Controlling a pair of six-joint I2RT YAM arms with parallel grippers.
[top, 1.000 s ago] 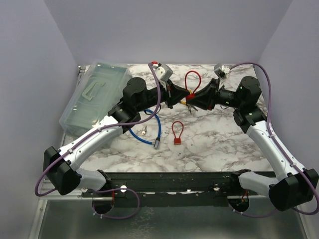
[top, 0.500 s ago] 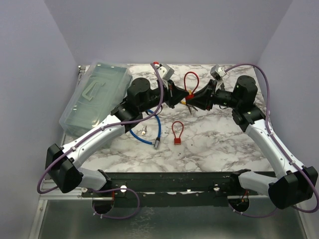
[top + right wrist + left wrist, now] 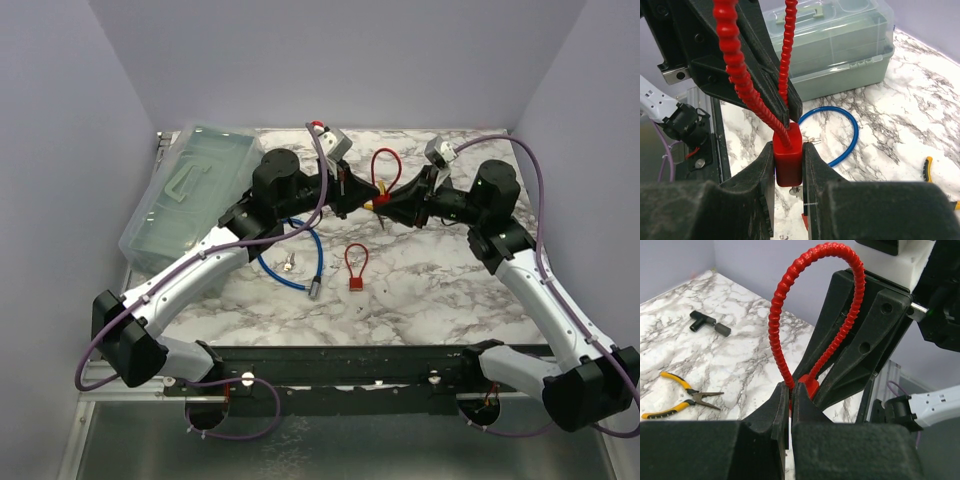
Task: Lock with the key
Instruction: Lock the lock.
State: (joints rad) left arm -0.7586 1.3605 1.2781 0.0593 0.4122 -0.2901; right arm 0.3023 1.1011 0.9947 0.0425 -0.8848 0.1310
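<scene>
Right pincer grips the red lock by its body, loop upright; closed left pincer faces it, tips just above the body.

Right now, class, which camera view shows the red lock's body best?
The right wrist view: the lock body fills the centre, clamped in the right end effector. The left wrist view shows mostly its cable loop; the top view shows it tiny.

I see my right gripper clamped around the red lock; a blue cable lies on the table beyond.
</scene>
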